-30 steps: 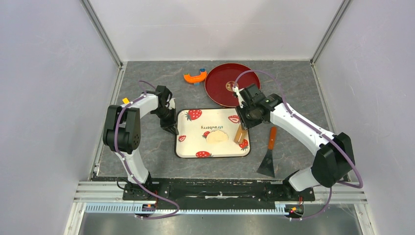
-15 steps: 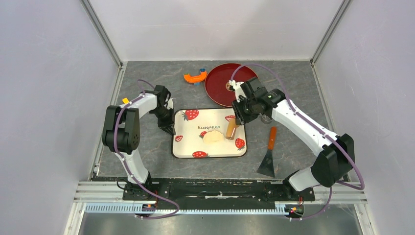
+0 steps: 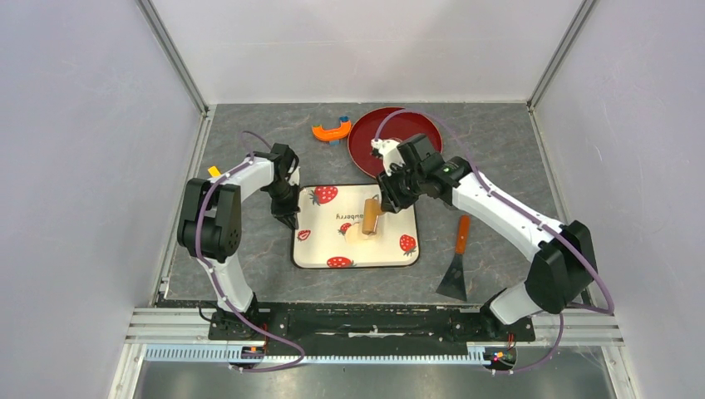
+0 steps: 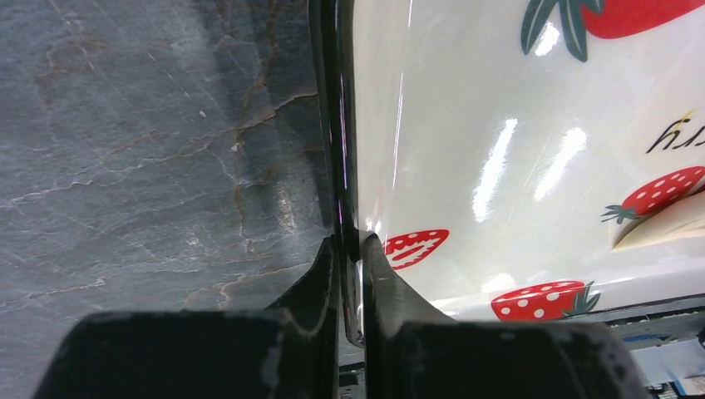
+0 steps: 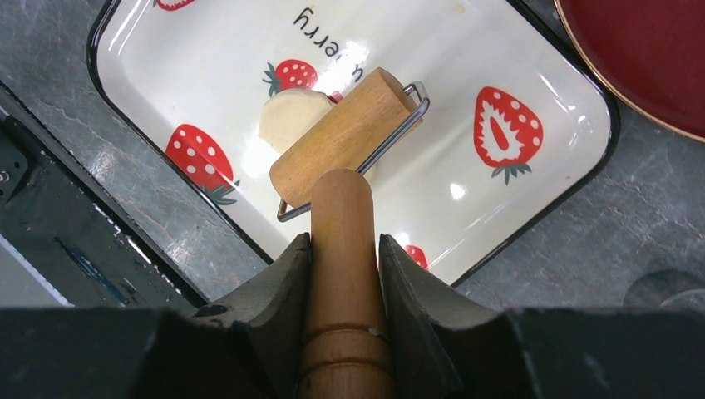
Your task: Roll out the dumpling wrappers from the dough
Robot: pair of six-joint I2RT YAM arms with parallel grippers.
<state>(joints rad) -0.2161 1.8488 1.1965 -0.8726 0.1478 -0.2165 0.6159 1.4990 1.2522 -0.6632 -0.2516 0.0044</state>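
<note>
A white tray (image 3: 332,249) with printed strawberries lies mid-table. On it is one pale cream flattened dough sheet, a wrapper (image 3: 357,233), also in the right wrist view (image 5: 287,116). A wooden roller (image 3: 369,216) rests across it, covering its right part (image 5: 345,137). My right gripper (image 3: 389,199) is shut on the roller's wooden handle (image 5: 342,224). My left gripper (image 3: 290,218) is shut on the tray's left rim (image 4: 332,125), one finger inside and one outside. The wrapper's edge shows at the right of the left wrist view (image 4: 673,229). No separate dough lump is in view.
A dark red plate (image 3: 391,141) stands behind the tray, with an orange curved tool (image 3: 331,130) to its left. A scraper with an orange handle (image 3: 457,262) lies right of the tray. Grey walls close in both sides.
My right gripper has moved the roller leftward, from the tray's right end onto the dough sheet. The tray shifted slightly left. The left gripper keeps its hold on the rim.
</note>
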